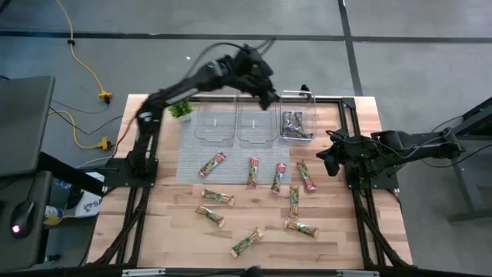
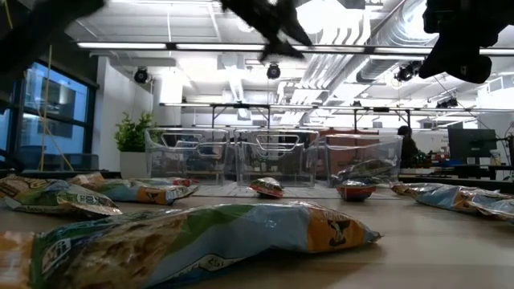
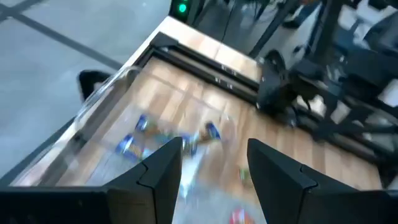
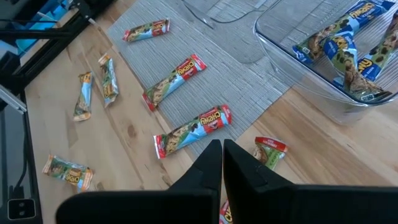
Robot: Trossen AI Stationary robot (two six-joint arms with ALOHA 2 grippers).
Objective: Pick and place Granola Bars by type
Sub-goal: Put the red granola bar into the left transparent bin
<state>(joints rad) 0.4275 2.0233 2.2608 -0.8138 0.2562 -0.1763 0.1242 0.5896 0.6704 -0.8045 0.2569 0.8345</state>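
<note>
From my overhead feed, nearest the front edge at six o'clock I see a green-wrapped granola bar lying slanted, with another green one just toward four o'clock of it and two more over at eight o'clock. One further green bar sits upright near the table's middle. Beyond them, on and beside the grey mat, four red-wrapped bars lie in a loose row: one at the left, two in the centre, and one just off the mat's right edge. At three o'clock the right gripper hangs off the table's right rail; through its wrist camera I see its fingers pressed together, empty, above the red bars. Farther back at twelve o'clock stand three clear bins; the left bin and middle bin look bare, while the right bin holds the blue-wrapped bars. The left gripper hovers by the right bin's far-left corner, its fingers spread apart and holding nothing
</note>
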